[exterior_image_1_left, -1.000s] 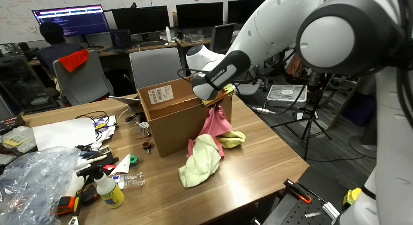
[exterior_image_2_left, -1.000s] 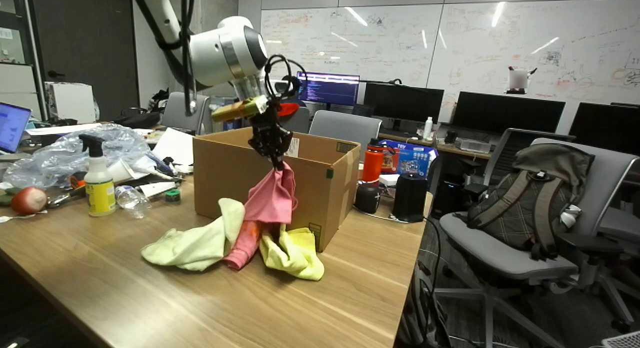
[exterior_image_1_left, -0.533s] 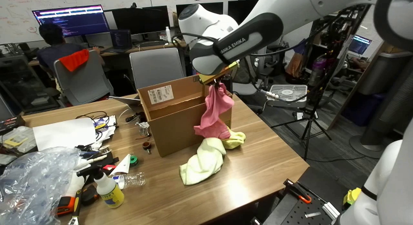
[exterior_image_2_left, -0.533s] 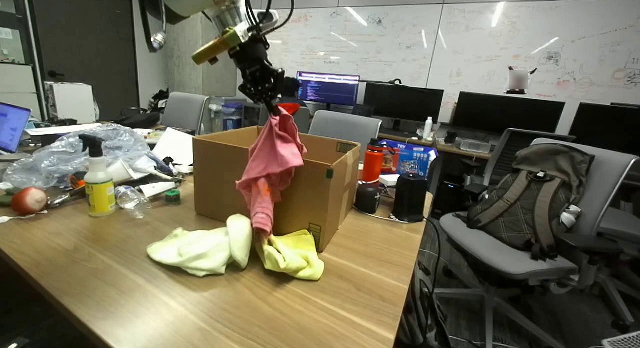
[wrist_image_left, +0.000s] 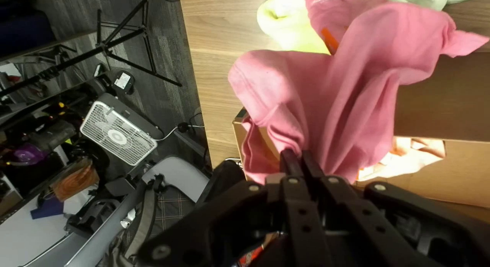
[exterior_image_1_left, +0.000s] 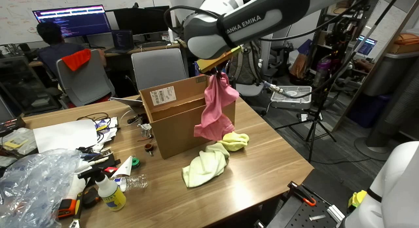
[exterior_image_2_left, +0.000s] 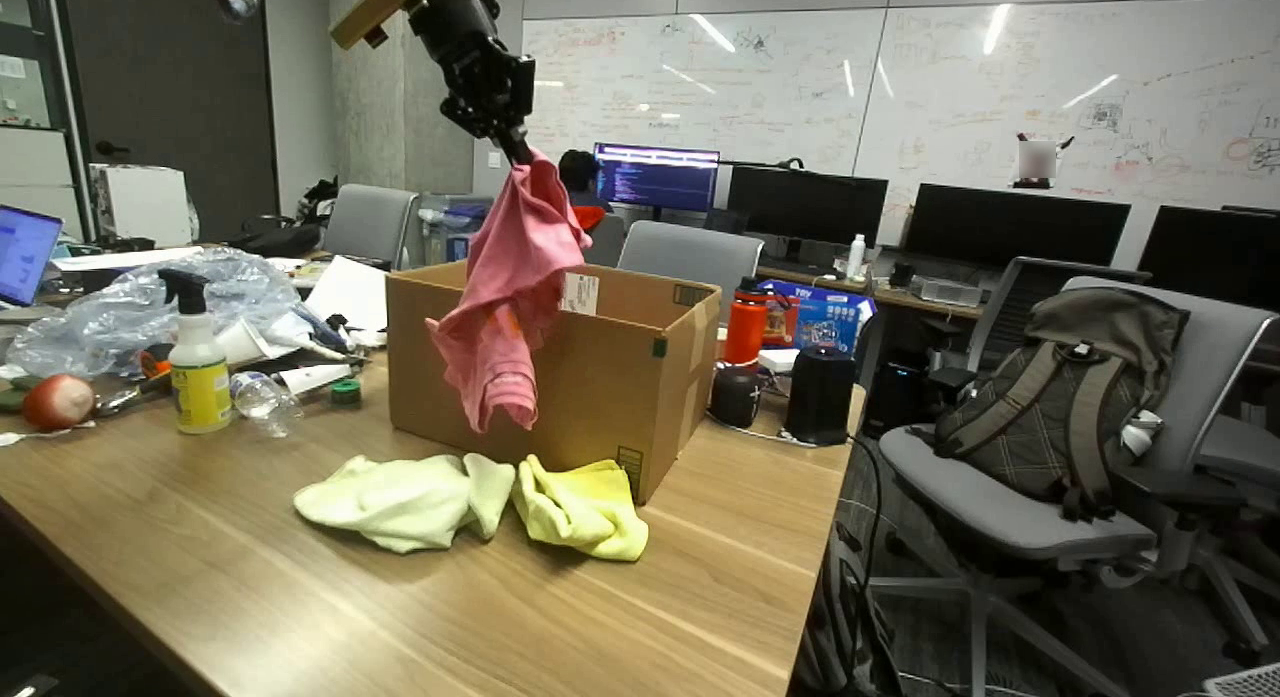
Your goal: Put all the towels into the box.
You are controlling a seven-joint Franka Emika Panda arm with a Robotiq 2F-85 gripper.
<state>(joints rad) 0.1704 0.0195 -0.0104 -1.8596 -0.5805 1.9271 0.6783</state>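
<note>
Gripper (wrist_image_left: pixel 298 155) jaws clamp pink towel (exterior_image_2_left: pixel 515 277) by its top, tail o/s box (exterior_image_2_left: pixel 620 387) at nr wall; prob. light & floppy, so pinch yellow towel (exterior_image_2_left: pixel 585 517) (nr right) & pale-green towel (exterior_image_2_left: pixel 395 502) (nr left) by raised folds.

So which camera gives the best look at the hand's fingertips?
The wrist view: the two fingertips of the hand pinch the pink towel close up. Both exterior views show the hand smaller, above the hanging towel, its fingertips tiny and dark.

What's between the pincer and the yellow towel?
The pink towel, hanging from the pincer in the wrist view; in an exterior view its lower end stops short of the yellow towel.
</note>
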